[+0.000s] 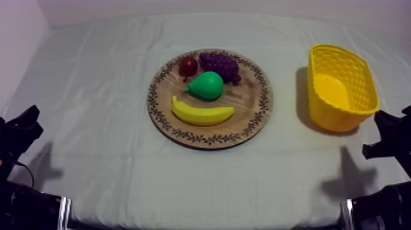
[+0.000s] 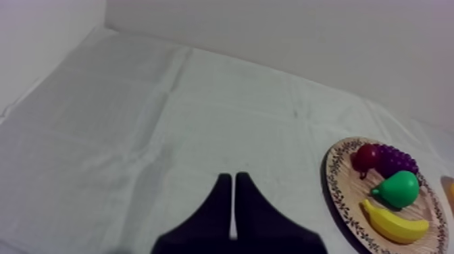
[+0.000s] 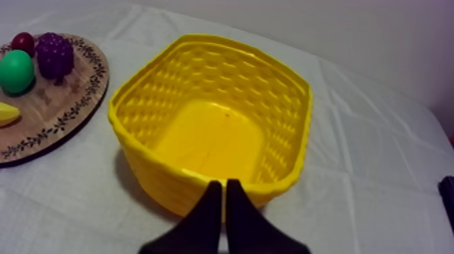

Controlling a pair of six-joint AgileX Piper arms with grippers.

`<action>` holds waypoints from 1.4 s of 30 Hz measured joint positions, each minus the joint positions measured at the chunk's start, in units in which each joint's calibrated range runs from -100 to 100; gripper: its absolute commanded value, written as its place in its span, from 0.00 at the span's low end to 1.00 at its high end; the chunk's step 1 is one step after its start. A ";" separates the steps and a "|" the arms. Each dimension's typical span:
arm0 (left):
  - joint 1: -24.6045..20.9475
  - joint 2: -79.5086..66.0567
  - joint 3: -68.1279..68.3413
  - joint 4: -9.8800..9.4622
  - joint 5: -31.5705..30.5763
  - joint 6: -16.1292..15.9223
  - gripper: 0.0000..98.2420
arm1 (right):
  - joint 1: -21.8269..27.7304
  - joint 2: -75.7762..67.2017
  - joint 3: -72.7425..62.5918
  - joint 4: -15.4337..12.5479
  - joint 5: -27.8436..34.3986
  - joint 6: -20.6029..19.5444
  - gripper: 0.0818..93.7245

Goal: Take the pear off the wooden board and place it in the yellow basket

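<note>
**Top view.** The round wooden board point(image 1: 253, 105) with a patterned rim lies mid-table on the grey-white cloth point(image 1: 92, 98). The green pear point(image 1: 207, 85) rests on the board. It sits between the banana point(image 1: 202, 114) on the near side and the bunch of grapes point(image 1: 220, 64) and the small red fruit point(image 1: 188, 66) at the far rim. The yellow basket point(image 1: 342, 116) stands upright to the board's right, apart from it.

**Left wrist view.** The left gripper point(image 2: 233, 179) has its fingers together as a narrow wedge and holds nothing. It hangs over bare cloth, well apart from the board.

**Right wrist view.** The right gripper point(image 3: 224, 186) has its fingers likewise pressed together. It is poised at the basket's near wall.
</note>
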 measured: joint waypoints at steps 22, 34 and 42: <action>0.00 0.00 0.00 0.00 0.00 0.00 0.00 | -3.24 0.00 0.00 0.00 0.30 -1.29 0.00; 0.00 0.00 0.00 0.00 0.00 -0.03 0.00 | -3.96 8.25 -6.05 0.83 -5.50 -5.27 0.00; 0.00 0.00 0.00 0.00 0.00 -0.03 0.00 | -1.81 24.25 -23.08 -4.31 -0.25 -1.07 0.00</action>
